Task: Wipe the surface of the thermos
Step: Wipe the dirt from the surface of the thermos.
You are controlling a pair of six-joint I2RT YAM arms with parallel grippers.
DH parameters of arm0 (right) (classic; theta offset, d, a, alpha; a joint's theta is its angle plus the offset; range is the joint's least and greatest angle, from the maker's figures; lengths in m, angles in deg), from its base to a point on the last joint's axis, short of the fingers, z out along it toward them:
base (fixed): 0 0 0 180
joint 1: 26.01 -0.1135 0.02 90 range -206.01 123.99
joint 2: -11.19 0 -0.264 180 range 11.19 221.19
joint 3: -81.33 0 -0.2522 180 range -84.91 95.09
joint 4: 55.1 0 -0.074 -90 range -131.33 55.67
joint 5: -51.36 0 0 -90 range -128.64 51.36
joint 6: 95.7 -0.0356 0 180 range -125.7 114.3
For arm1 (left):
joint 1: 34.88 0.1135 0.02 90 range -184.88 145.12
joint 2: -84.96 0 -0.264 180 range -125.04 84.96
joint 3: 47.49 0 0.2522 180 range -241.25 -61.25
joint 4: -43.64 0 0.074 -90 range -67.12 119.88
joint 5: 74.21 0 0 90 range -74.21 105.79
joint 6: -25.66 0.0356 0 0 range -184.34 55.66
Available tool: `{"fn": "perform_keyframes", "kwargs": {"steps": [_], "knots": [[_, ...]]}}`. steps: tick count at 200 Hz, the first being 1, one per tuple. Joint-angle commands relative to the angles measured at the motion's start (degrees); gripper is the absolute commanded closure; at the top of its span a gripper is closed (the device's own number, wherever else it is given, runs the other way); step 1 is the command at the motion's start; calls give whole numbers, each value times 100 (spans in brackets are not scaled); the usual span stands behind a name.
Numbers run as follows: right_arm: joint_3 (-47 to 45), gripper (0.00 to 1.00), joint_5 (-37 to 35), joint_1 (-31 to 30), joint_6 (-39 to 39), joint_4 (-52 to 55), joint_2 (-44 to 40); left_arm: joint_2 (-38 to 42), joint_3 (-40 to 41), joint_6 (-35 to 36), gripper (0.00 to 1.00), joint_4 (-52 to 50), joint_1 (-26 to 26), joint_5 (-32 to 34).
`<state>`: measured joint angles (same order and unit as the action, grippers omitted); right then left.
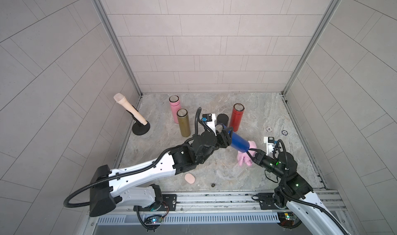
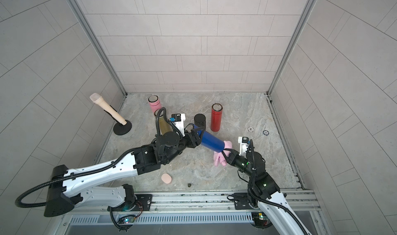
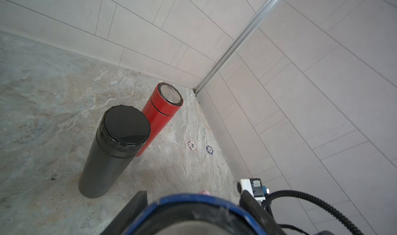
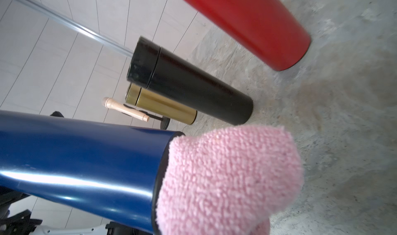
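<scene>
Blue thermos (image 1: 239,142) is near the middle of the marble desk (image 1: 214,171). It is tipped at a slant, with its base end toward the back and its open mouth pointing at the right arm. The left pincer (image 1: 227,137) grips it around the base end, one black finger on each side of the body. The right pincer (image 1: 251,154) is closed on a pink cloth (image 1: 243,160). Part of the cloth is bunched into the thermos's mouth, and the rest droops from the pincer toward the desk. Whether the mouth end touches the desk cannot be told.

Four other flasks stand upright behind it. A black thermos (image 1: 222,120) is just behind the base end, with a red thermos (image 1: 236,117) to its right. A gold thermos (image 1: 183,123) stands to the left, and a pink thermos (image 1: 174,108) is farthest back.

A beige microphone (image 1: 129,110) leans on a round black stand (image 1: 140,130) at the left edge. A beige oval pad (image 1: 189,178) lies near the front edge. A white chip (image 1: 268,129) and a blue chip (image 1: 284,133) lie toward the right wall.
</scene>
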<state>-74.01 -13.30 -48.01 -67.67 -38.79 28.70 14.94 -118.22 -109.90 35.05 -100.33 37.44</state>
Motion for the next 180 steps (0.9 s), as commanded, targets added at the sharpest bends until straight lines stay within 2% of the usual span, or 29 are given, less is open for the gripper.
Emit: {"fn": "perform_keyframes", "kwargs": {"steps": [1, 68, 111, 133, 157, 167, 180], "knots": [[441, 100, 192, -59, -66, -503, -13, -80, -113, -372, 100, 410, -38, -39], [1377, 100, -250, -51, 731, 958, -83, 589, 85, -110, 100, -356, -12, 570], [2320, 100, -323, -51, 1408, 1488, 172, 707, -21, 91, 100, -366, -19, 483], [2855, 100, 33, -59, 1472, 1262, 430, 529, -110, 79, 100, -253, -18, 262], [3006, 100, 929, -174, 1197, 402, 982, 255, -210, 47, 100, -37, -15, 107], [2990, 100, 1098, -416, 1158, 129, 1228, 139, -299, 55, 100, 41, -18, 52], [2962, 100, 811, -959, 1426, 138, 1427, -5, -453, 122, 100, 35, -12, -20]]}}
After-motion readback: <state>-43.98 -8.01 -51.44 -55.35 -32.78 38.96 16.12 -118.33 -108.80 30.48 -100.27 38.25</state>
